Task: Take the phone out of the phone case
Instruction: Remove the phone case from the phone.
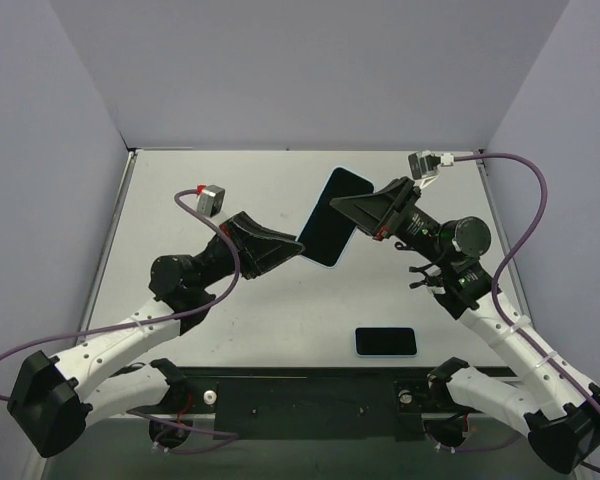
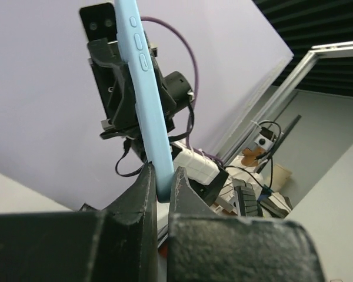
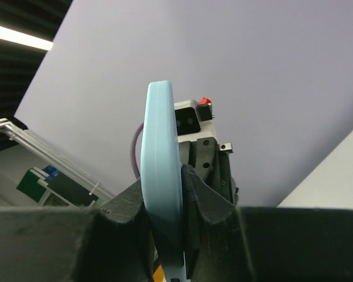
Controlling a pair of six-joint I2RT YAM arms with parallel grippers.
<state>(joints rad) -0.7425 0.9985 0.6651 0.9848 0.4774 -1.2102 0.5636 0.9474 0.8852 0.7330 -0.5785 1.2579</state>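
Care with the peel: brace one end and flex the other edge away slowly, without twisting. Your left fingers point(image 2: 142, 200) pinch shut on the light-blue phone case point(image 1: 332, 218), your right fingers point(image 3: 200, 200) on its opposite edge; it hangs above the surface point(image 1: 230, 330), between both arms.

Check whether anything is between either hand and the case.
Nothing visible does. The left hand and the right hand are each shut directly on the case, holding it above the table. A second phone lies flat near the front edge, apart from both hands.
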